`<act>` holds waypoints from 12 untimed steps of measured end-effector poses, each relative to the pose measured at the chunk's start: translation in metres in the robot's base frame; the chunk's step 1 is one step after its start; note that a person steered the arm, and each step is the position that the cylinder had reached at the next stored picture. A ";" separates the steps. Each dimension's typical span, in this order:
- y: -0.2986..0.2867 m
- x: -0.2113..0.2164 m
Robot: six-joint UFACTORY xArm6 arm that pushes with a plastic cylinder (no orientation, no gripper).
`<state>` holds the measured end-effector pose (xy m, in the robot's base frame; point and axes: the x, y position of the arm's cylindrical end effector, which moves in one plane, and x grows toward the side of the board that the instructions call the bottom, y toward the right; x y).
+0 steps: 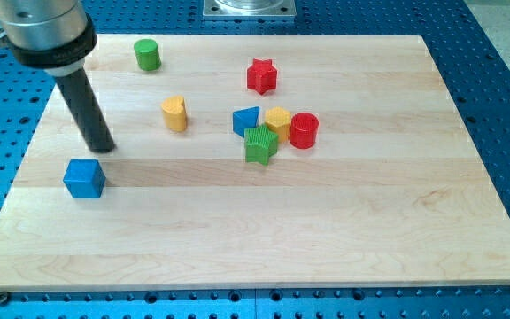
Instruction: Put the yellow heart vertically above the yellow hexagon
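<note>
No pincer on this arm, just a rod. My tip [102,147] at frame left, just above blue cube [84,178], left of yellow heart [174,113]; yellow hexagon [278,120] mid-desk [343,221].

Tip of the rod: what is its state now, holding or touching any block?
My tip: no gripper, holds nothing; touches no block, just above the blue cube, left of the yellow heart.

Rod's upper housing [42,31] — cut off by the view's top edge. Yellow hexagon [279,120], well to the view's right of my tip [102,147] — lower left face hidden behind the green star [260,144]; blue block [247,120] partly covered likewise, shape unclear.
</note>
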<state>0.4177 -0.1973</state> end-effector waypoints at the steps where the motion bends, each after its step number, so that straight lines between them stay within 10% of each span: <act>1: 0.058 -0.026; 6: 0.156 -0.085; 7: 0.070 -0.122; 8: 0.044 -0.062; 10: 0.162 -0.052; 12: 0.158 -0.053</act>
<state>0.3644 -0.0397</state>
